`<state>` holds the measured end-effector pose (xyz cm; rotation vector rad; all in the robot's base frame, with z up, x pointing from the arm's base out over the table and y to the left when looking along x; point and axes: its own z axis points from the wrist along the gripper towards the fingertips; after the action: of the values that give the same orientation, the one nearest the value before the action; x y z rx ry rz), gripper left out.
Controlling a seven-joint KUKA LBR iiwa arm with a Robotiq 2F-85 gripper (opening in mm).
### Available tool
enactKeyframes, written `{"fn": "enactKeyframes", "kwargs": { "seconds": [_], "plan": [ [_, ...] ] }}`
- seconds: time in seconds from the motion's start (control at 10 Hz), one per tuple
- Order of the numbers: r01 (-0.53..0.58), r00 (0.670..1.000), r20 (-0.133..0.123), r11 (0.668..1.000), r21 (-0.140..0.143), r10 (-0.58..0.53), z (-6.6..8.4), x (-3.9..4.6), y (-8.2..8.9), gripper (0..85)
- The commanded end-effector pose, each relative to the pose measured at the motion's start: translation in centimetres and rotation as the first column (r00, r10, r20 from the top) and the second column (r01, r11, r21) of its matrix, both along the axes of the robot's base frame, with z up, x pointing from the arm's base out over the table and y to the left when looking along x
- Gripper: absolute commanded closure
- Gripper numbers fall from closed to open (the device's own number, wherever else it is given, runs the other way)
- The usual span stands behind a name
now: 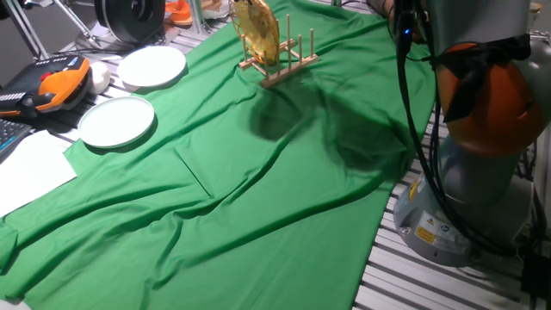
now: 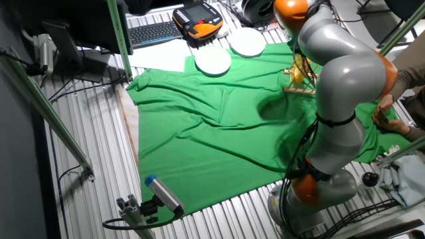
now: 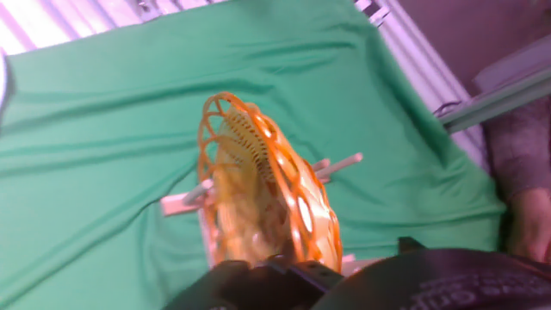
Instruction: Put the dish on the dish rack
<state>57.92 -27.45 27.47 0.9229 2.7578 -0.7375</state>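
The dish [image 1: 256,30] is a golden-tan woven bowl. It stands on edge, tilted, among the pegs of the small wooden dish rack [image 1: 284,67] at the far end of the green cloth. In the hand view the dish [image 3: 258,185] fills the middle, with the rack [image 3: 185,202] behind it. Its near rim runs down between the dark fingers of my gripper [image 3: 275,263], which is open. The gripper is out of frame in one fixed view. In the other fixed view the arm hides it, and only a bit of the dish [image 2: 299,70] and rack [image 2: 300,91] shows.
Two white plates [image 1: 151,65] [image 1: 116,121] lie at the cloth's left edge, with an orange pendant [image 1: 56,86] and white paper [image 1: 30,168] beside them. The robot base [image 1: 482,172] stands at the right. A person's hand [image 3: 525,226] is near the right of the table.
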Motion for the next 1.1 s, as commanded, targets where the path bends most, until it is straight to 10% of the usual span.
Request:
{"fn": "enactKeyframes", "kwargs": {
  "seconds": [0.0,0.4,0.6,0.7,0.8,1.0],
  "plan": [
    [-0.005,1.000,0.025,0.997,0.077,0.003,0.3,-0.06,0.3,0.0],
    [-0.030,0.999,0.045,0.968,0.249,0.019,0.8,-0.17,0.3,0.0],
    [-0.110,0.993,-0.002,0.955,0.277,0.115,1.1,-0.32,-0.2,34.0],
    [-0.167,0.982,-0.033,0.929,0.331,0.188,1.5,-0.44,-0.7,68.0],
    [-0.238,0.964,-0.034,0.914,0.329,0.263,1.8,-0.75,-1.4,85.0],
    [-0.277,0.949,-0.060,0.907,0.316,0.310,2.3,-1.64,-2.2,85.0]
  ]
}}
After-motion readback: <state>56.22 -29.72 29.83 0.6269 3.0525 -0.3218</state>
